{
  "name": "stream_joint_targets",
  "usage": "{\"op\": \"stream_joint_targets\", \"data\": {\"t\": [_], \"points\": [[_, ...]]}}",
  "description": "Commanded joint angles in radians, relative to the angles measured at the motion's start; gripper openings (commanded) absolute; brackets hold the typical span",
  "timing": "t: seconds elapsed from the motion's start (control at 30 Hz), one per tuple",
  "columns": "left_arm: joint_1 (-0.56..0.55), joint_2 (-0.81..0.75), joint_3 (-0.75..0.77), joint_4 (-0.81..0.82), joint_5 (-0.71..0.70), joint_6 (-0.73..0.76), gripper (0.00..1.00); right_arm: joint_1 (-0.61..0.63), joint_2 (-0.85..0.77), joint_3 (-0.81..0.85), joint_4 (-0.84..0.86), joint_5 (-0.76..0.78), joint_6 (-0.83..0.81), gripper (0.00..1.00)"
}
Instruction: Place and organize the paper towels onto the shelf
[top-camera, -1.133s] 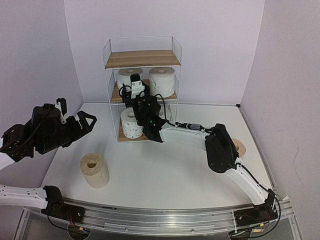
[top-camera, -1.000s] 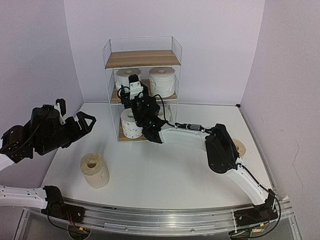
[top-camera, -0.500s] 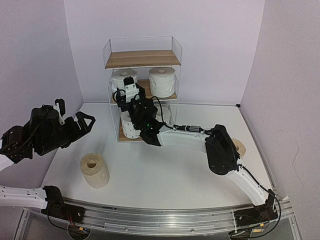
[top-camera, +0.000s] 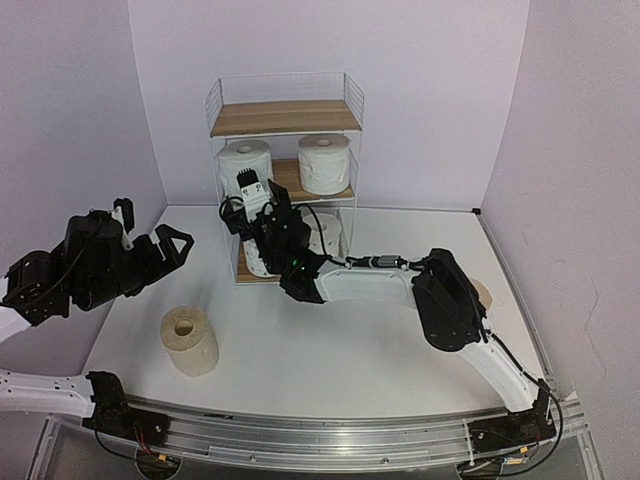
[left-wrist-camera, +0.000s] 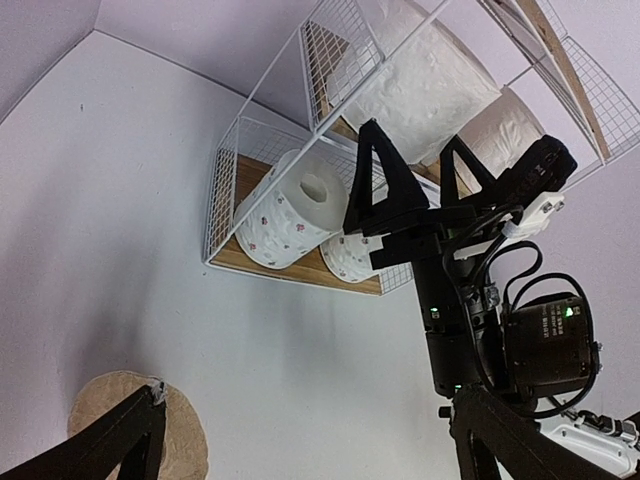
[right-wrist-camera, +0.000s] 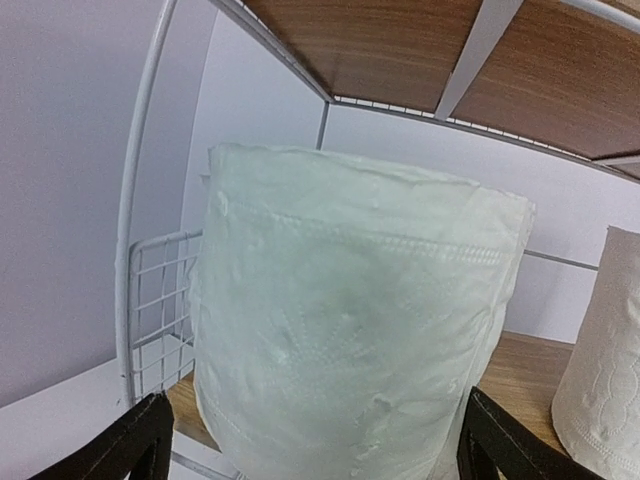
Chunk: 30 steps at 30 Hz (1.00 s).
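The shelf (top-camera: 285, 117) stands at the back of the table. Two plain white paper towels (top-camera: 245, 160) (top-camera: 325, 163) stand on its middle board. Two dotted rolls (top-camera: 325, 232) (left-wrist-camera: 290, 215) sit on the bottom board. My right gripper (top-camera: 255, 190) hangs open just in front of the left white roll (right-wrist-camera: 350, 340), with a finger showing on each side and clear of it. A tan roll (top-camera: 188, 340) stands on the table at the near left. My left gripper (top-camera: 155, 225) hovers open and empty above that roll. A second tan roll (top-camera: 482, 295) peeks out behind the right arm.
The shelf's top board (left-wrist-camera: 560, 60) carries nothing. White wire side rails (right-wrist-camera: 140, 230) frame the middle tier close to the left white roll. The right arm (top-camera: 380, 275) stretches across the table's middle. Purple walls close in on three sides.
My right gripper has opened wider and drawn back leftward from the middle tier, leaving the left white roll standing there. The left arm has not moved.
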<state>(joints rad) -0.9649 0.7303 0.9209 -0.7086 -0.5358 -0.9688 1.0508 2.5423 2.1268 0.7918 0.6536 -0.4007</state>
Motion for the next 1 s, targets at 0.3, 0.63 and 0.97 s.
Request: {"op": "stream_joint_targets", "data": {"t": [0.3,0.63,0.97], "points": [[0.002,0.03,-0.004,0.042,-0.011,-0.012,1.0,0.034,-0.228,-0.195,0.026,0.102,-0.033,0.94],[0.005,0.186,0.064,-0.145,-0.002,-0.215,1.0,0.043,-0.586,-0.68,-0.215,0.002,0.265,0.95],[0.151,0.267,-0.029,-0.15,0.212,-0.292,1.0,-0.026,-0.815,-0.895,-0.716,-0.182,0.603,0.96]]}}
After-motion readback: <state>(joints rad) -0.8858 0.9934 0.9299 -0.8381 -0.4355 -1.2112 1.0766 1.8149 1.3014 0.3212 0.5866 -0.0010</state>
